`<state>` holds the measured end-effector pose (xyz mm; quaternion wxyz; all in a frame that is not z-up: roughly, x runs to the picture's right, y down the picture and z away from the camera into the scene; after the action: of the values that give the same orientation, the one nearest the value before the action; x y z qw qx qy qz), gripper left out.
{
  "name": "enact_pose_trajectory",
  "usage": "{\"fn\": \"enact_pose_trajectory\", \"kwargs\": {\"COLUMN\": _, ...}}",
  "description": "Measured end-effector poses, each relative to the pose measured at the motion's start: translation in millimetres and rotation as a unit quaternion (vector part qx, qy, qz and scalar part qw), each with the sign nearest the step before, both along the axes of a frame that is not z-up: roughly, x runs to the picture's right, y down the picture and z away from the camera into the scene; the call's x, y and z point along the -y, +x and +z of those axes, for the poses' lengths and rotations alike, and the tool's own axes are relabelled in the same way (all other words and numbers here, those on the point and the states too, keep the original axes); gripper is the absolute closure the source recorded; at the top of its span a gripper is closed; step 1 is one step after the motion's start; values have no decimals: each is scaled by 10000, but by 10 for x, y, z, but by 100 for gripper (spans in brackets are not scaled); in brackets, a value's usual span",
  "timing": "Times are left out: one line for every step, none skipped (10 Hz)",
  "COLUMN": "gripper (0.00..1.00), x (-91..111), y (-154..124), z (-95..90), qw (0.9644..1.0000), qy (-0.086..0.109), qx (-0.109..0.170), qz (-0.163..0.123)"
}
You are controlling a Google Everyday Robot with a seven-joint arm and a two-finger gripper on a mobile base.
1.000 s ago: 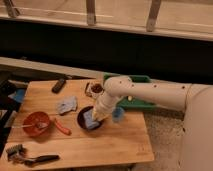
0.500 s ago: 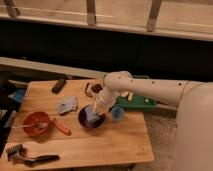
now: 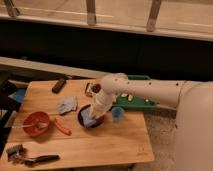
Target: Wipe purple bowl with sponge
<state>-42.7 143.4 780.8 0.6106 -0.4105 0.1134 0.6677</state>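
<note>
Seemingly flat sponge [image 3: 88,121] under tool [image 3: 93,116]

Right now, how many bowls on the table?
2. The purple bowl sits mid-table under the hand, which is pressing the sponge inside it. The orange-red bowl is near the left edge.

An orange-red bowl [image 3: 36,123] is sitting at the left of the wooden tabletop [image 3: 100,147], an orange utensil [image 3: 62,127] lying just beside it. A grey-blue cloth [image 3: 67,105] is resting farther back (near a dark remote [image 3: 59,85]), and a light-blue cup [image 3: 117,114] is standing right of centre.
</note>
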Motion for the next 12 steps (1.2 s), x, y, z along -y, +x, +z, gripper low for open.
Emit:
{"fn": "enact_pose_trajectory", "kwargs": {"gripper": 100, "x": -10, "y": 108, "z": 23, "qw": 9999, "qy": -58, "qx": -127, "qz": 37}}
{"fn": "enact_pose_trajectory", "kwargs": {"gripper": 100, "x": 22, "y": 212, "z": 73, "qw": 9995, "qy": -110, "qx": -281, "qz": 63}}
{"fn": "enact_pose_trajectory", "kwargs": {"gripper": 100, "x": 67, "y": 254, "z": 118, "qw": 9993, "qy": -116, "qx": -365, "qz": 56}}
{"fn": "enact_pose_trajectory", "kwargs": {"gripper": 100, "x": 117, "y": 284, "z": 161, "qw": 9990, "qy": -103, "qx": -435, "qz": 50}}
{"fn": "enact_pose_trajectory", "kwargs": {"gripper": 100, "x": 178, "y": 293, "z": 189, "qw": 9989, "qy": -57, "qx": -461, "qz": 56}}
{"fn": "enact_pose_trajectory", "kwargs": {"gripper": 100, "x": 212, "y": 254, "z": 186, "qw": 9990, "qy": -24, "qx": -439, "qz": 30}}
{"fn": "enact_pose_trajectory", "kwargs": {"gripper": 100, "x": 218, "y": 180, "z": 159, "qw": 9993, "qy": 8, "qx": -370, "qz": 5}}
{"fn": "enact_pose_trajectory", "kwargs": {"gripper": 100, "x": 192, "y": 119, "z": 120, "qw": 9996, "qy": 22, "qx": -295, "qz": -24}}
{"fn": "enact_pose_trajectory", "kwargs": {"gripper": 100, "x": 128, "y": 51, "z": 61, "qw": 9998, "qy": 8, "qx": -200, "qz": -68}}
{"fn": "enact_pose_trajectory", "kwargs": {"gripper": 100, "x": 53, "y": -6, "z": -7, "qw": 9999, "qy": -24, "qx": -129, "qz": -103}}
{"fn": "enact_pose_trajectory", "kwargs": {"gripper": 100, "x": -21, "y": -21, "z": -52, "qw": 9999, "qy": -72, "qx": -102, "qz": -119}}
{"fn": "enact_pose_trajectory", "kwargs": {"gripper": 100, "x": -95, "y": 21, "z": -82, "qw": 9998, "qy": -139, "qx": -124, "qz": -105}}
